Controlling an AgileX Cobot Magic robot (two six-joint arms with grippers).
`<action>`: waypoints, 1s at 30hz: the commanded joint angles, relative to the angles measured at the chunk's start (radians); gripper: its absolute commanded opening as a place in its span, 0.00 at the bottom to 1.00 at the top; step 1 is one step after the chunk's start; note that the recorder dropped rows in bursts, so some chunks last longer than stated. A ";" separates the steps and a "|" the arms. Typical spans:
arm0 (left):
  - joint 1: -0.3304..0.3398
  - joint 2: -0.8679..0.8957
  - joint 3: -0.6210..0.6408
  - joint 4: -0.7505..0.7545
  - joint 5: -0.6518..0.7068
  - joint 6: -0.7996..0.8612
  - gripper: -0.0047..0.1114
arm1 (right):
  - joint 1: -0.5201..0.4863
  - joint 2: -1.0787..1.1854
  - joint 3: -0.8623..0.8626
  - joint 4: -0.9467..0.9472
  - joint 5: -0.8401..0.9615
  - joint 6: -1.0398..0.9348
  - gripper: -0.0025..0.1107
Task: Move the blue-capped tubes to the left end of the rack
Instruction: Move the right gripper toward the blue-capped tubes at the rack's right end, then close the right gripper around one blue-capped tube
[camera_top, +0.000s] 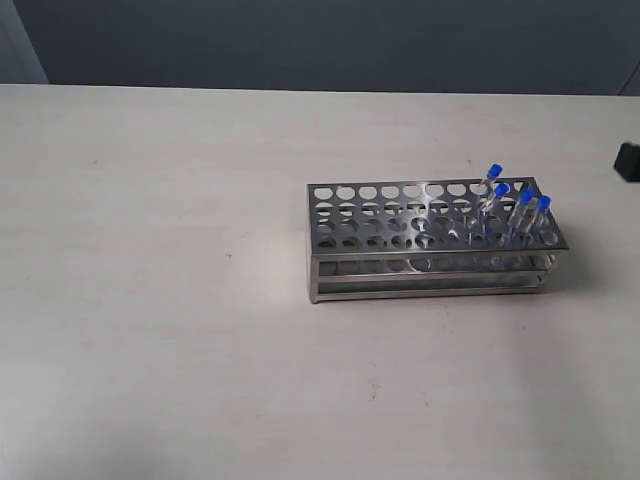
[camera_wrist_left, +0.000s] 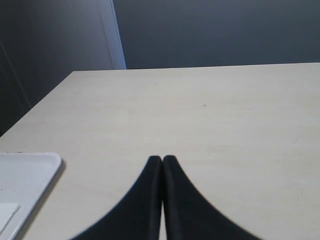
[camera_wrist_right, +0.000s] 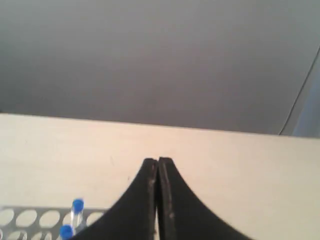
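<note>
Exterior view, rack (camera_top: 380, 226) lying crosswise, blue-capped tubes (camera_top: 520, 215) near-upright, right end

There is one rack (camera_top: 420, 292) on one table (camera_top: 150, 320). Four blue-capped tubes (camera_top: 523, 208) stand in it, all four clustered toward its three o'clock end in the exterior view. One white tray (camera_wrist_left: 30, 167) shows only in the left wrist view. Two grippers show: one left gripper (camera_wrist_left: 162, 159), one right gripper (camera_wrist_right: 158, 161).

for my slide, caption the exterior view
Four blue-capped tubes stand at the right end of a steel rack on a pale table.
</note>
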 joint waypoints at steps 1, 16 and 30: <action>-0.004 -0.005 0.002 0.006 -0.008 -0.005 0.04 | -0.001 0.085 0.087 -0.017 -0.110 0.029 0.02; -0.004 -0.005 0.002 0.006 -0.008 -0.005 0.04 | -0.001 0.297 0.103 -0.427 -0.236 0.219 0.38; -0.004 -0.005 0.002 0.006 -0.009 -0.005 0.04 | -0.001 0.503 0.103 -0.303 -0.359 -0.054 0.38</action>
